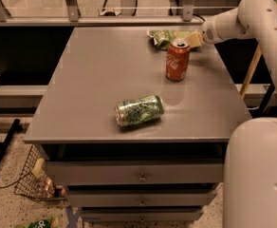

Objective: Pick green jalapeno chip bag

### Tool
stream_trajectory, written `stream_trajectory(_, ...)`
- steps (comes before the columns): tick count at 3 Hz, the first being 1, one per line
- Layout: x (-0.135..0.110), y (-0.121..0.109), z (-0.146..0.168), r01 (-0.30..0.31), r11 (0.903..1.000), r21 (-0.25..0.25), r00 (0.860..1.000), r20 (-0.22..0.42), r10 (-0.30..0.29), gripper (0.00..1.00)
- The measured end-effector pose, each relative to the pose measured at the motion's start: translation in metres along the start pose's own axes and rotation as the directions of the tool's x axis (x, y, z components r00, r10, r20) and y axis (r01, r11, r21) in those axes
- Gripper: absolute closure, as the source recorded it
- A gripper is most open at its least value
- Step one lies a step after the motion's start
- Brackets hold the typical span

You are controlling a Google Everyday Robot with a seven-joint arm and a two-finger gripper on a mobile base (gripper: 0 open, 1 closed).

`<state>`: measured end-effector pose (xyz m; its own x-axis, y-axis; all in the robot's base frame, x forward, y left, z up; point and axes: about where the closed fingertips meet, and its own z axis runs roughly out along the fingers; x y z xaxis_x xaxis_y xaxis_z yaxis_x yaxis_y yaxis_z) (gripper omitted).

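The green jalapeno chip bag [161,36] is a small crumpled light green bag lying at the far right of the grey table [96,80], just behind a red Coca-Cola can [177,60]. My gripper [189,38] reaches in from the right on the white arm [238,18], its pale fingers low over the table at the bag's right edge, behind the red can's top. The can hides part of the bag and of the fingers.
A dented green-and-silver soda can [138,110] lies on its side near the table's front middle. Drawers [138,177] sit under the tabletop. A wire basket [36,182] stands on the floor at the lower left. The robot's white body [259,175] fills the lower right.
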<state>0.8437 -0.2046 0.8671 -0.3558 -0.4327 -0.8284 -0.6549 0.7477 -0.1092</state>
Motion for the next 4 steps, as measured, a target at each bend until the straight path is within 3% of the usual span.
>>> stream_trajectory(1, 0.009, -0.006, 0.003, -0.036, 0.9993, 0.007, 0.999, -0.016, 0.036, 0.15)
stream_trajectory(2, 0.018, -0.012, 0.005, -0.056, 0.9983, 0.014, 0.998, -0.037, 0.056, 0.39)
stream_trajectory(4, 0.019, -0.012, 0.000, -0.038, 0.9992, 0.008, 0.998, -0.050, 0.039, 0.85)
